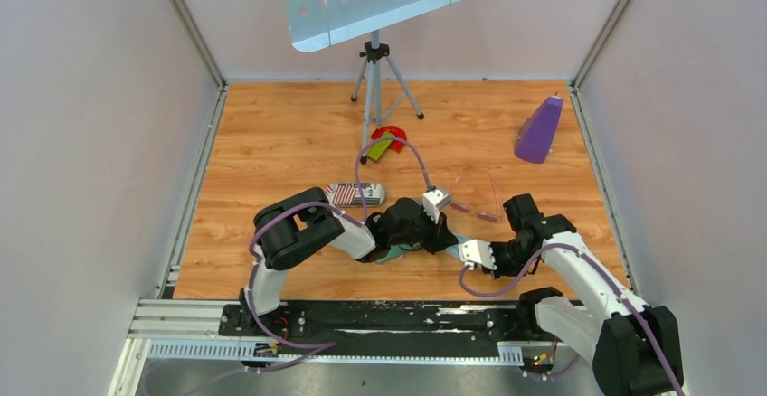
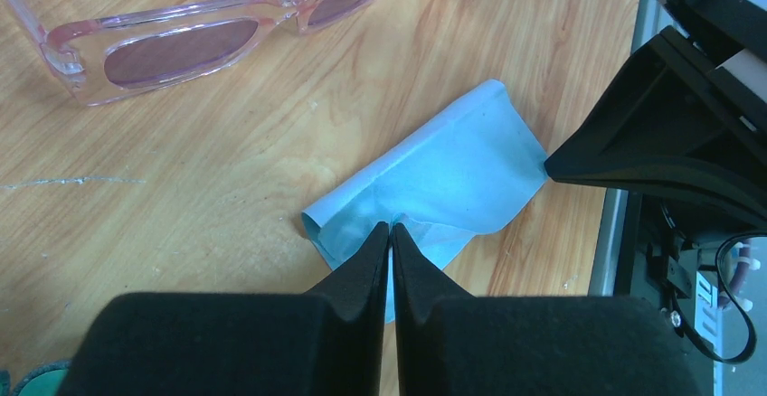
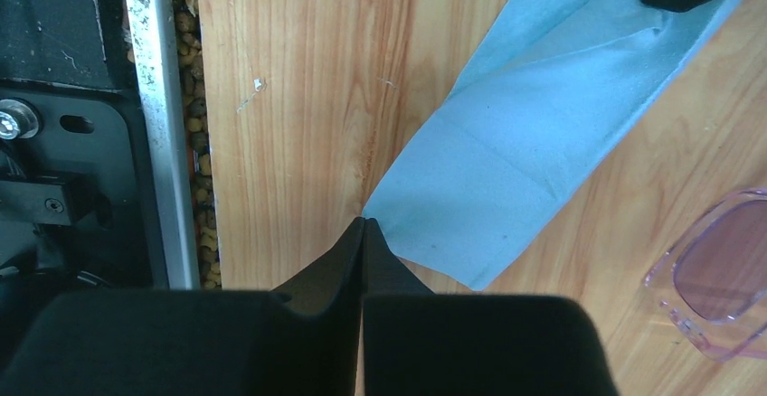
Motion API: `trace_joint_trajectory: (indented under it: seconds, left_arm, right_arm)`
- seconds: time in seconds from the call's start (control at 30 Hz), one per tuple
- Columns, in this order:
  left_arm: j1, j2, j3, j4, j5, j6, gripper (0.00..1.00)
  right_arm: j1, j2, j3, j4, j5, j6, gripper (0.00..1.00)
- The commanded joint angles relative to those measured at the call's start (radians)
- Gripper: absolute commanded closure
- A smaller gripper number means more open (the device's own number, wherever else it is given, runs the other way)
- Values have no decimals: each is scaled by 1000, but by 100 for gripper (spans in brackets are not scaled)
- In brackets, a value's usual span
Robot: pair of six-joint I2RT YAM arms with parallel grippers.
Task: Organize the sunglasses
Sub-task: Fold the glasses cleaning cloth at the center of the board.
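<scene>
A: Sunglasses (image 2: 181, 48), the thin translucent pink pair with purple-tinted lenses: where are they?

B: Lying free on the orange-brown wooden tabletop (image 2: 226, 188), near the flat light blue cloth (image 2: 452, 170) but apart from it, between the two arms.

A: And the hands?

B: The left gripper (image 2: 391, 233) is pinched closed on one edge of that cloth. The right gripper (image 3: 364, 229) is closed too, its tips nipping the opposite corner. The cloth lies spread between them.
</scene>
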Motion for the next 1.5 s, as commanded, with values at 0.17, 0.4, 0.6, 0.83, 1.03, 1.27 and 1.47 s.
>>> trace_joint_trajectory:
  seconds: [0.17,0.4,0.6,0.83,1.03,1.27,1.47]
  left_arm:
    - [7,-5,5,-3,-17,6,93]
    - [8,-5,16,-27,-38,30,92]
    - [8,-10,5,-19,-38,27,92]
    - [7,-23,-9,-6,-40,30,92]
    - [8,-22,-9,-4,-40,29,91]
    - [7,-22,-10,4,-41,29,91]
    - [8,-21,-10,8,-41,28,90]
  right_arm:
    - [18,37,-40,34,-12,-3,100]
    - [18,37,-42,59,4,8,100]
    - [18,30,-38,60,5,11,100]
    - [17,40,-45,69,5,15,99]
    - [18,5,-33,34,31,14,85]
    - [18,-64,13,-50,54,-1,77]
    - [17,-7,45,1,13,64,86]
